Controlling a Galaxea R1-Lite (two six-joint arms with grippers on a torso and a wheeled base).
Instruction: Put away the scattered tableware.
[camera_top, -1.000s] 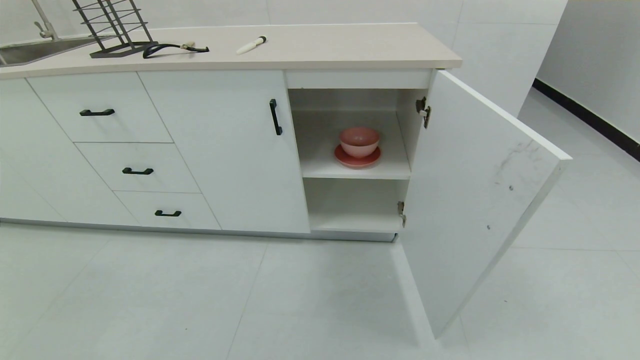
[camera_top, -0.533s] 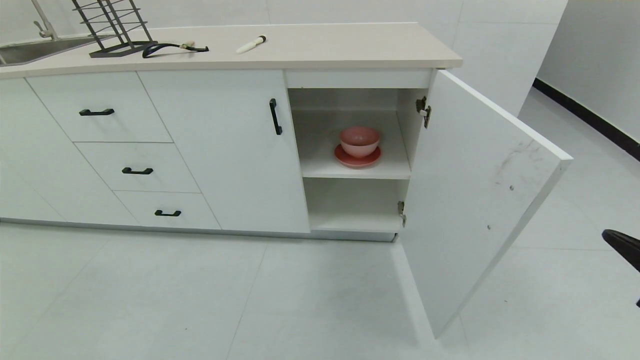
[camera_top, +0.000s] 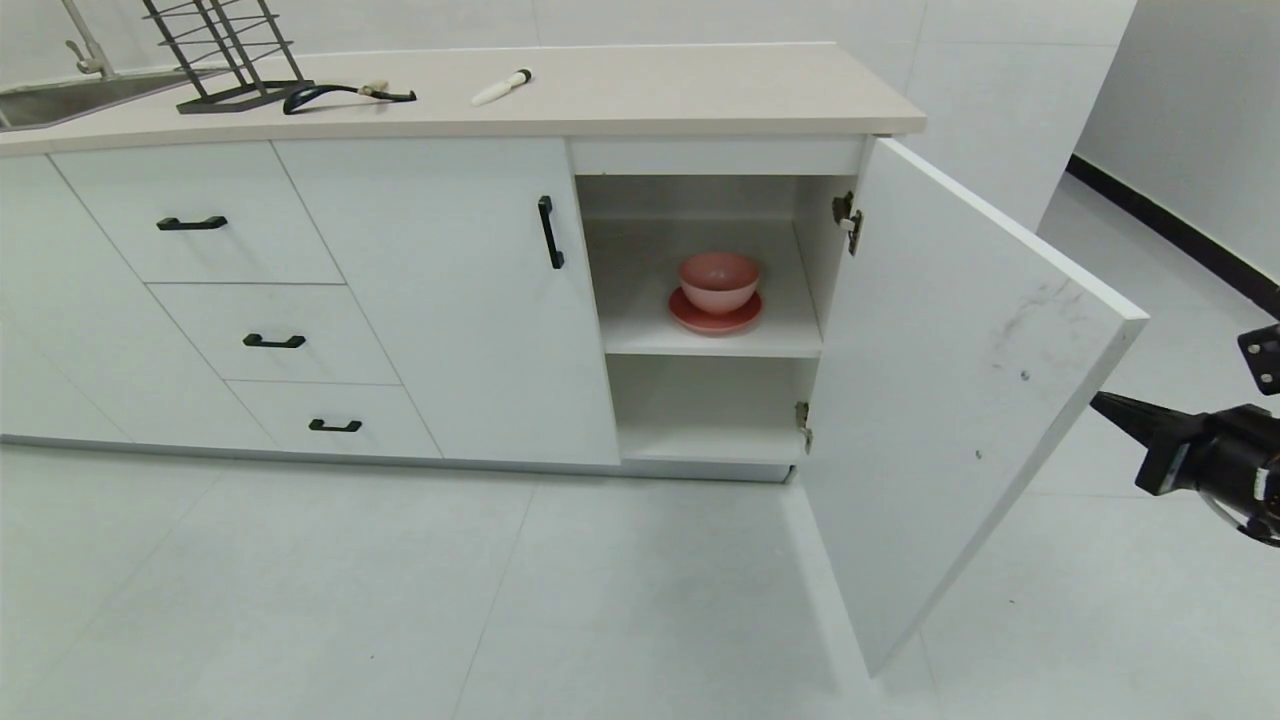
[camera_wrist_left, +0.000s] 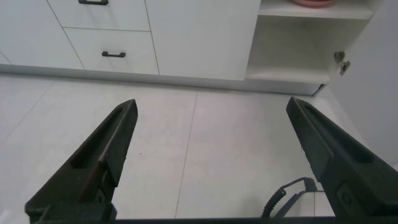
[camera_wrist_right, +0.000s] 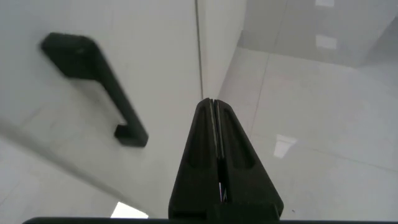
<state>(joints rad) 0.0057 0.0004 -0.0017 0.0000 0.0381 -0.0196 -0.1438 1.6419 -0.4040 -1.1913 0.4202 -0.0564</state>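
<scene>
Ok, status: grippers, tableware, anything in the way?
Left gripper open, empty, above floor. Right gripper shut, empty, beside door handle. Bowl on plate, upper shelf. Cabinet door stands wide open.

Matte black left gripper (camera_wrist_left: 211, 104) and right gripper (camera_wrist_right: 212, 106), long tapered wedge fingers (camera_wrist_left: 107, 152), thin grey looped cable (camera_wrist_left: 287, 188).

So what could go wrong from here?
The shut right gripper sits beside the open cabinet door, near its handle; a push could slip off or slam the door, rattling the pink bowl stacked on the plate. The white-handled utensil on the countertop could be left out.
</scene>
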